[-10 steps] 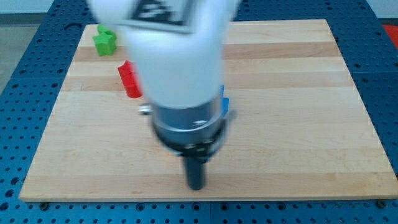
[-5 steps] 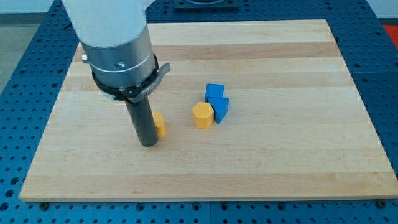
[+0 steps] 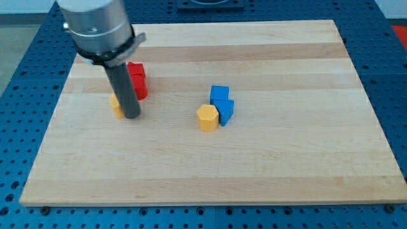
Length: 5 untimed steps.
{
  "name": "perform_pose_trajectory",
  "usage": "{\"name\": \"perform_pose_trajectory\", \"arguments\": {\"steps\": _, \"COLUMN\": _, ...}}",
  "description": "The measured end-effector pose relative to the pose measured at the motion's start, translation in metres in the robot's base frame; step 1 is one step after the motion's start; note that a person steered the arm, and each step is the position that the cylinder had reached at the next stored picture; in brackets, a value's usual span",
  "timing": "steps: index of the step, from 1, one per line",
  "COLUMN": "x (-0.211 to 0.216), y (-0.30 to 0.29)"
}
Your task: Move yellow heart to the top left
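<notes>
Tip: a bare rod with no fingers, touching yellow heart at its 4 o'clock.
Red block: 1 o'clock of heart.

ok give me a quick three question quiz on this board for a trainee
1. True or false: my tip is beside the yellow heart.
2. Which block sits nearest the yellow hexagon? A) red block B) blue block C) yellow heart
3. Fill in: the red block lies toward the view's ____ of the blue block.

Key: 1 true, the tip is right against the heart's right side. 2 B, the blue block touches it. 3 left.
</notes>
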<state>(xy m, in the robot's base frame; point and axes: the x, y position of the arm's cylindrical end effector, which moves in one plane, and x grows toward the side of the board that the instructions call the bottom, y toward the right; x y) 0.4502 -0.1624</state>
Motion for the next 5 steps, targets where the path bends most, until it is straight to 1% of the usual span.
{"name": "perform_pose_trajectory", "arguments": {"steps": 1, "x": -0.012, "y": -0.02}}
{"name": "perform_pose_trajectory", "arguments": {"steps": 2, "x": -0.005, "y": -0.013}}
{"name": "perform_pose_trajectory", "arguments": {"steps": 3, "x": 0.003, "y": -0.037}}
{"name": "perform_pose_trajectory", "arguments": {"steps": 4, "x": -0.015, "y": -0.071}}
{"name": "perform_pose_trajectory", "arguments": {"steps": 5, "x": -0.064, "y": -0.072}}
